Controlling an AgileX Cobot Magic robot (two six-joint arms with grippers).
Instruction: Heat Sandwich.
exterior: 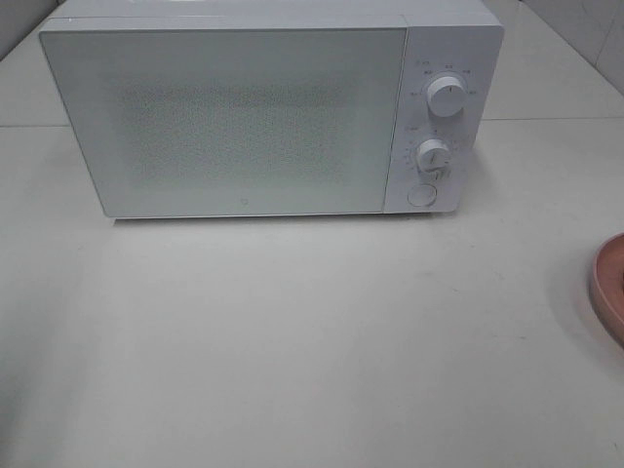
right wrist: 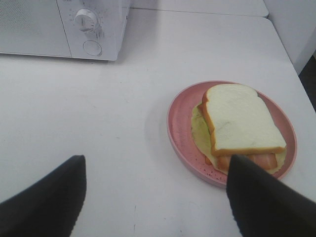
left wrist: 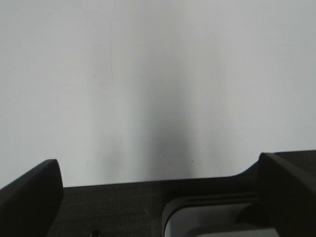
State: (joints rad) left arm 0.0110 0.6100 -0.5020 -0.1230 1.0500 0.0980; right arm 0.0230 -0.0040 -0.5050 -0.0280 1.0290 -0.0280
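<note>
The sandwich (right wrist: 242, 121), pale bread over a red-orange filling, lies on a round pink plate (right wrist: 175, 123) in the right wrist view. My right gripper (right wrist: 155, 160) is open and empty, hanging above the table just short of the plate, with one finger (right wrist: 261, 197) overlapping the plate's near rim. The white microwave (exterior: 224, 117) stands at the back of the table with its door shut; it also shows in the right wrist view (right wrist: 49, 29). In the high view only the plate's edge (exterior: 609, 288) shows at the far right and the sandwich is out of view. My left gripper (left wrist: 158, 160) is open and empty over bare white table.
The microwave's panel on its right side has two knobs (exterior: 447, 97) (exterior: 434, 156) and a round button (exterior: 421, 195). White table (exterior: 292, 341) spreads in front of the microwave. A dark edge (left wrist: 113, 207) shows below the left gripper. Neither arm shows in the high view.
</note>
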